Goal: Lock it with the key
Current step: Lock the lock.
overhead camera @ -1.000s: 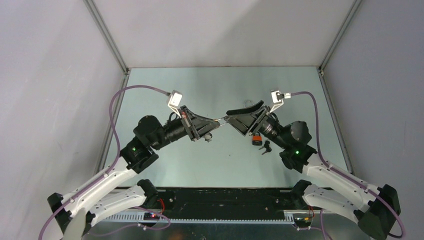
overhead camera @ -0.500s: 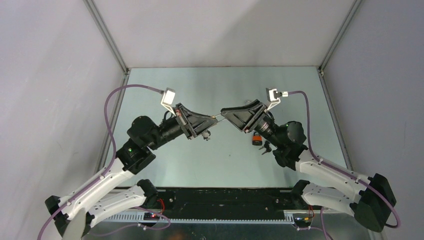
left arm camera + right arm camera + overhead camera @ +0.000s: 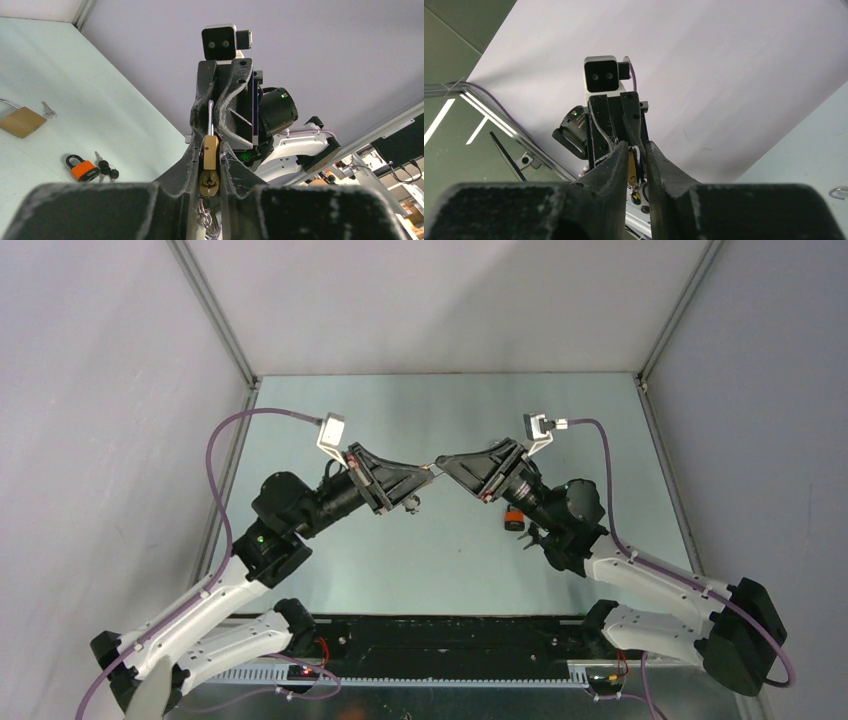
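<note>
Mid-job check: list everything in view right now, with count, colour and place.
Held brass padlock: one, brass, in mid-air between both jaws.
Key ring: one, silver, hanging below it.
Orange padlock: one, orange, on the table near the right arm.
Black-headed keys: small bunch, black, beside the orange padlock.
Second brass padlock: one, brass, flat on the table, apart.
Silver key: one, silver, beside it.
Table: one, pale green.
Left jaws: one pair, black, shut on the held padlock's body.
Right jaws: one pair, black, closing on its shackle.

You've got white lettering on the orange padlock (image 3: 82, 169) lying on the table (image 3: 60, 90), too small to read; nothing legible on the brass padlock (image 3: 210, 151) either.
</note>
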Controlling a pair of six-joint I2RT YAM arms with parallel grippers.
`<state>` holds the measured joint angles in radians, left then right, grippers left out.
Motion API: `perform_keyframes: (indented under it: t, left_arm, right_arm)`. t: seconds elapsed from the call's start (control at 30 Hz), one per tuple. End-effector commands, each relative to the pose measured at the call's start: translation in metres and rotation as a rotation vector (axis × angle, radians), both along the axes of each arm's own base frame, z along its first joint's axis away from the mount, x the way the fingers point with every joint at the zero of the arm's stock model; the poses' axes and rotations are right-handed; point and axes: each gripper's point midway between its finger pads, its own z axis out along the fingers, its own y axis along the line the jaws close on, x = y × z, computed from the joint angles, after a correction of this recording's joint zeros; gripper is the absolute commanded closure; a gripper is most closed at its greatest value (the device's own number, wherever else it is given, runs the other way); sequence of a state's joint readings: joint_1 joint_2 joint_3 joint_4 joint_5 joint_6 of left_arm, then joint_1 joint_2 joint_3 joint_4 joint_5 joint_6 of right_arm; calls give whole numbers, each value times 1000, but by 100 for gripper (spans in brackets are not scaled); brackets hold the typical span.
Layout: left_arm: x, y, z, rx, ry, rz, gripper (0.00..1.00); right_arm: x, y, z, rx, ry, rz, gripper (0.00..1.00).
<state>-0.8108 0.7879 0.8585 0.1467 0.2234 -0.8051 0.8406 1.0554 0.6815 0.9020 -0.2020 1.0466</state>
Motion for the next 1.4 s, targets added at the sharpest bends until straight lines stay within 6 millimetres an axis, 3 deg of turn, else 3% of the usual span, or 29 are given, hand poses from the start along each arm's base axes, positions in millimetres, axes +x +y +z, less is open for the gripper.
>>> perform_keyframes:
  t: [0.0,0.2,0.3,0.33,0.4,0.43,0.5,0.57,0.63,0.87,1.17,1.3,1.37]
  left_arm:
    - [-5,3,23,-71,-37,-14,95]
    - [-5,3,23,-71,-35,-16,95]
    - [-5,3,24,-70,-38,-14,91]
    - [-5,3,24,-70,-40,-13,86]
    - [-5,4,23,-67,-44,-10,63]
    - [-4,5,20,-61,-48,-3,46]
    - [-2,8,16,-46,-61,14,27]
    - [0,12,8,-7,-80,27,17]
    - [3,15,-4,53,-86,37,13]
    - [-5,12,-49,255,-116,-80,13]
    - [-21,-2,-71,345,-168,-269,13]
    - [-24,-3,-83,369,-178,-298,24]
    - [-28,-3,-88,374,-186,-326,35]
  right_arm:
    - [-5,-3,28,48,-52,10,77]
    - [-9,-1,30,43,-64,32,72]
    - [-9,2,26,24,-59,40,93]
    - [-9,3,27,19,-63,37,97]
    - [-7,2,24,5,-57,21,100]
    - [-6,1,24,-1,-53,11,100]
    - [-4,-2,24,-11,-58,-5,100]
    - [-5,-8,26,-20,-76,-15,100]
    - [-6,-13,26,-40,-104,-23,100]
    - [-25,-19,19,-146,-254,61,100]
    - [-42,-15,5,-229,-348,134,100]
    - [-44,-16,3,-246,-365,140,100]
    - [-45,-17,2,-248,-369,145,100]
